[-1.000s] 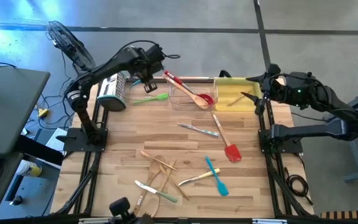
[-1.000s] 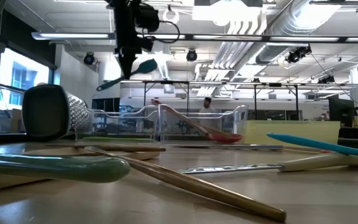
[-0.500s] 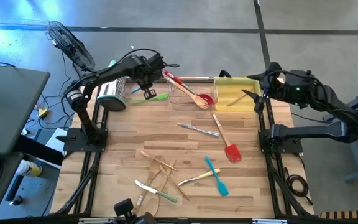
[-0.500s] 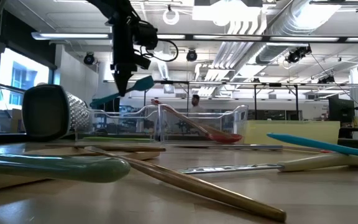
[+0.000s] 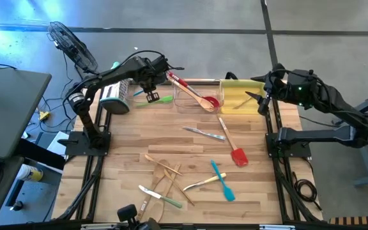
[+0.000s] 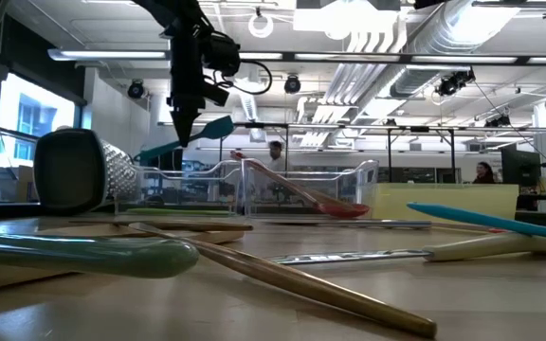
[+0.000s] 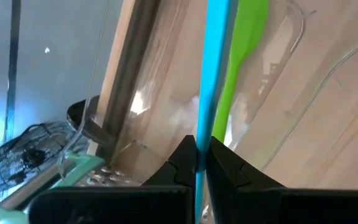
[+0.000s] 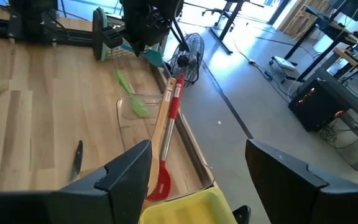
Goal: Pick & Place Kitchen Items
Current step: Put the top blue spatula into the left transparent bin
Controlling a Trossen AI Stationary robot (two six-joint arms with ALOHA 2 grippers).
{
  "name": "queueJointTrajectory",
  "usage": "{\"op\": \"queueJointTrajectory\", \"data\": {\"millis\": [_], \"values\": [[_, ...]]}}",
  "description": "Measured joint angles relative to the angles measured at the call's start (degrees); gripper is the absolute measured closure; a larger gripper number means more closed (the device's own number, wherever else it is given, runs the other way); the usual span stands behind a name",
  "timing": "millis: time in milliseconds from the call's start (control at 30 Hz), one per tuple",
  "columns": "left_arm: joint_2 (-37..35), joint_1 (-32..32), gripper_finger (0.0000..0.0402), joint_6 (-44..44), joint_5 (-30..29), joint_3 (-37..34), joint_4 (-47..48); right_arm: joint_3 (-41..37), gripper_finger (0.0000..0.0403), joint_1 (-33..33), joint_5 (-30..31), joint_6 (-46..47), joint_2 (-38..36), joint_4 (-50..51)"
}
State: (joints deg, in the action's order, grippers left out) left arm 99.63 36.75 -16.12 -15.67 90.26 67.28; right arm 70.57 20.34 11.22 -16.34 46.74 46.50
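We note left claw (image 5: 151, 94) pinching teal spatula (image 7: 213, 74), held above green spatula (image 5: 159, 99) in clear tray (image 5: 185, 100) at tabletop (image 5: 171, 137) rear. Right claw (image 5: 265, 101) spread over yellow tray (image 5: 235, 102).

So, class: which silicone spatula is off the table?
The teal-blue silicone spatula, gripped in the left tool; the red, green and other blue spatulas lie down.

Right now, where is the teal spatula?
The teal spatula hangs in the left gripper, above the clear tray holding the green spatula, beside the box grater.
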Motion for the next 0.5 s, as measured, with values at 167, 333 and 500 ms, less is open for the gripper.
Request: {"op": "queueJointTrajectory", "data": {"millis": [167,333,500], "values": [[0.0,0.0,0.0394,-0.5,0.6,0.0,0.2,0.0,0.0150,1.6,-2.5,0.0,0.7,0.0],[0.0,0.0,0.0394,-3.7,1.8,0.0,-0.3,0.0,0.0150,3.0,-4.4,0.0,1.0,0.0],[0.0,0.0,0.0394,-5.3,2.0,0.0,-1.7,0.0,0.0150,3.8,-5.8,0.0,1.0,0.0]]}}
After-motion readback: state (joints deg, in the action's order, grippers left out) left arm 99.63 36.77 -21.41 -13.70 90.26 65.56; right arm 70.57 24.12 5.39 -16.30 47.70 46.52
